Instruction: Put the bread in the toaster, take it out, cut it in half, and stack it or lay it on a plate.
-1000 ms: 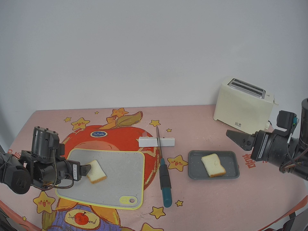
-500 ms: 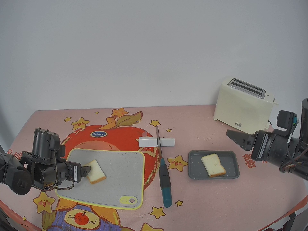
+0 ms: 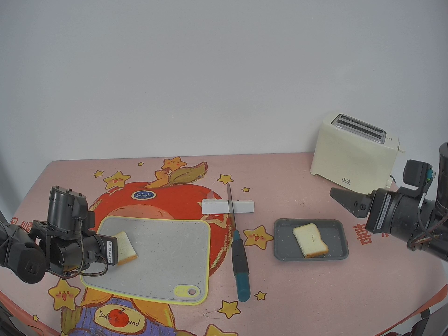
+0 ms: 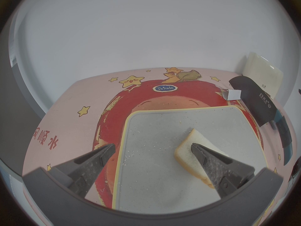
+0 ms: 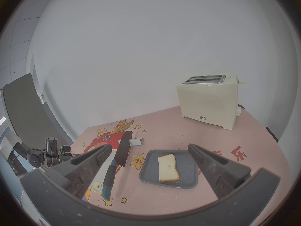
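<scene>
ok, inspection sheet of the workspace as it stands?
Surface: table under a pink apple-print cloth, with scattered crumbs.
Job's things: left bread half on the cutting board; right bread half in the grey tray; toaster, nothing sticking out of its slots; knife, blade resting across a white block.
Clutter: nothing seen.
End effectors: left end effector closed, low over the board, left bread half between its fingers; right end effector open, in the air in front of the toaster.
Cables: a dark cord seems to leave the toaster's side.
Surroundings: plain white wall.
</scene>
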Controlling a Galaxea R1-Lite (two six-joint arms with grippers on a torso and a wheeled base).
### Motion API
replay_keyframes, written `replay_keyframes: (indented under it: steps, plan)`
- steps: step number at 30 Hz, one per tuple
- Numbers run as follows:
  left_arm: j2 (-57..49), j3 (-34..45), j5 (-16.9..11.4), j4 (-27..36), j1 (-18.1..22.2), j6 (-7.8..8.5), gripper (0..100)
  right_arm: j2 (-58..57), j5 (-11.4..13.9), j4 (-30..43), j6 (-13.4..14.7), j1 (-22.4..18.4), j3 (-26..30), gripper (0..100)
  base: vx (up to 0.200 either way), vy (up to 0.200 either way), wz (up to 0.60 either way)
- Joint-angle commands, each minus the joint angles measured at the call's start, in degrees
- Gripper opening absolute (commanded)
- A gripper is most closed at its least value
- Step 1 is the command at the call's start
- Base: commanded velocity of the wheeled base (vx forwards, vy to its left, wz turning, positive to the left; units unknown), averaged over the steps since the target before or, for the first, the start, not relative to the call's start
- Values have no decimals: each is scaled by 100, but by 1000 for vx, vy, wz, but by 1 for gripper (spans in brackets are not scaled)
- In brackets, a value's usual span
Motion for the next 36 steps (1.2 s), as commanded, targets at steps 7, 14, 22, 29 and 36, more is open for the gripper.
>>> replay_keyframes:
  steps: [7,14,22,29,36]
  plan:
    - [-567,-45,-10,3,-18,-21,0,-5,2,-1,6,1,-1,100,0,0,0]
    - [-1367,-115,-54,3,-18,-13,0,4,2,-1,6,10,8,100,0,0,0]
    - [-1815,-27,-371,39,-18,14,0,4,2,-1,6,19,8,100,0,0,0]
    - [-2053,43,-696,39,8,5,0,4,2,-1,6,19,8,100,0,-114,0]
    - [-2176,78,-696,56,8,14,0,4,2,-1,6,10,8,100,0,-200,0]
